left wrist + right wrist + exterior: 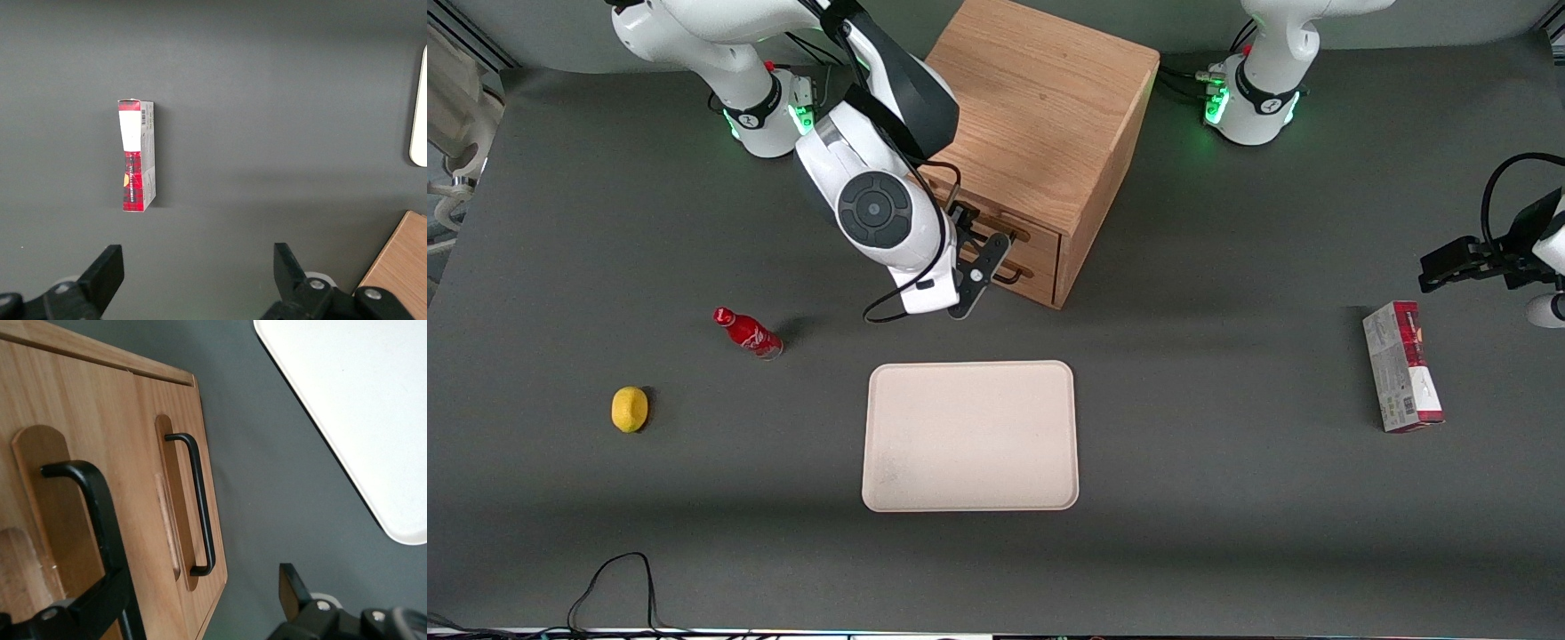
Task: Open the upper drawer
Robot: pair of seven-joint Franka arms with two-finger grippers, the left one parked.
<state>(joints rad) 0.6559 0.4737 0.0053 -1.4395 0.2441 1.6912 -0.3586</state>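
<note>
With its fingers spread around the black bar handle (93,520) of the closed upper drawer (60,520) on the cabinet (1040,142) front, the gripper (983,258) risks slipping off if it pulls before closing

On the tabletop (1227,533) I count one wooden cabinet (1040,116). It has two drawers: one upper drawer (1009,233) and one lower drawer (1024,267), and each has one black handle, so two handles. There is one beige tray (970,436), one red bottle (748,332), one yellow lemon (630,409) and one red and white box (1401,366). Near the cabinet front there is one claw (983,258), with two fingers, standing open at the upper drawer's handle.
</note>
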